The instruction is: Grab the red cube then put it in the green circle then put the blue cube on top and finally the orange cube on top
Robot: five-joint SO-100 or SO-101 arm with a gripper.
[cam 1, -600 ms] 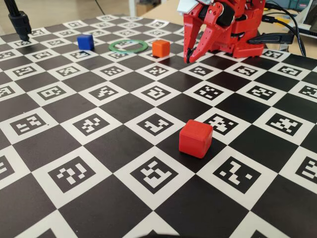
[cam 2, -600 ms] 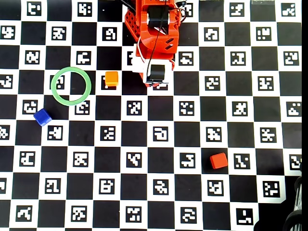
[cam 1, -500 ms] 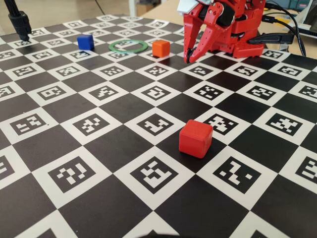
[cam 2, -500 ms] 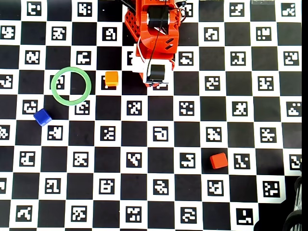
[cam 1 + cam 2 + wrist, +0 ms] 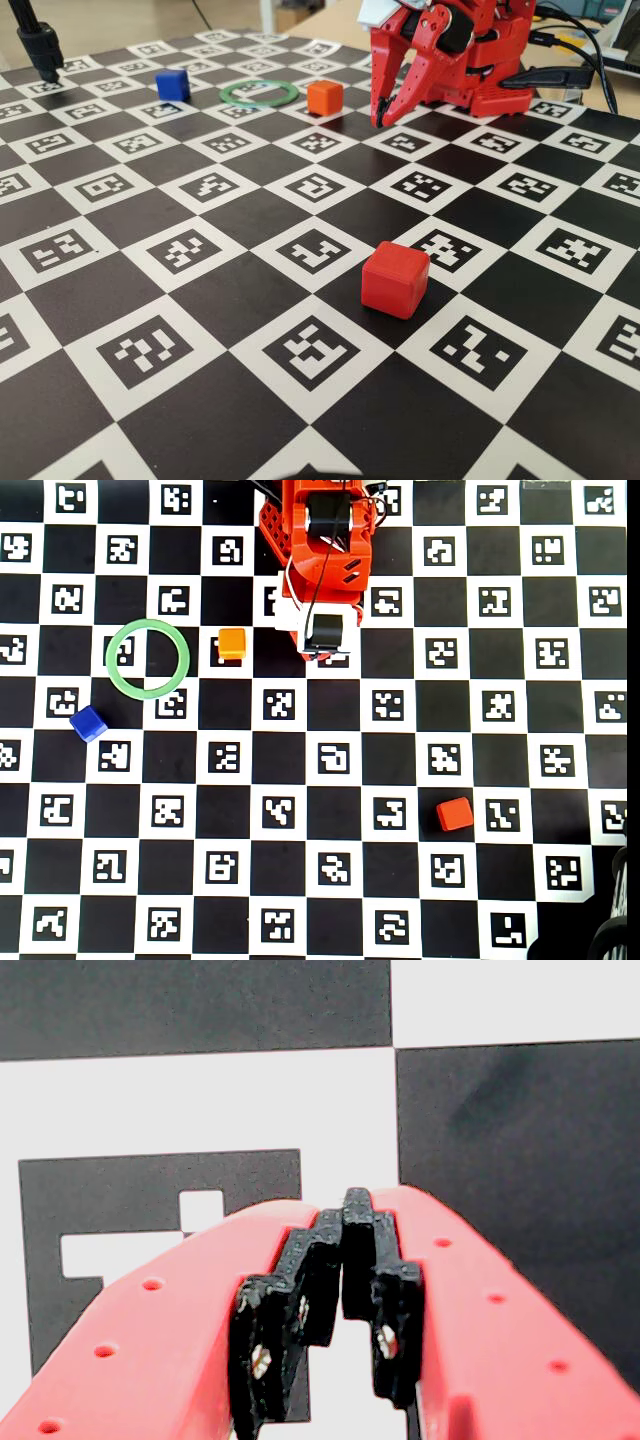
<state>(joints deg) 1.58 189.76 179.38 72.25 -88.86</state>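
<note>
The red cube lies alone on the checkered board, near the front in the fixed view and at the lower right in the overhead view. The green circle lies flat with nothing in it. Beside it sits the orange cube; the blue cube is on its other side. My red gripper hangs folded by the arm's base, tips down just above the board. It is shut with nothing between its black pads, far from the red and blue cubes.
The board is covered in black and white marker squares. A black stand rises at the far left corner in the fixed view. Cables run behind the arm's base. A dark object shows at the overhead view's lower right edge.
</note>
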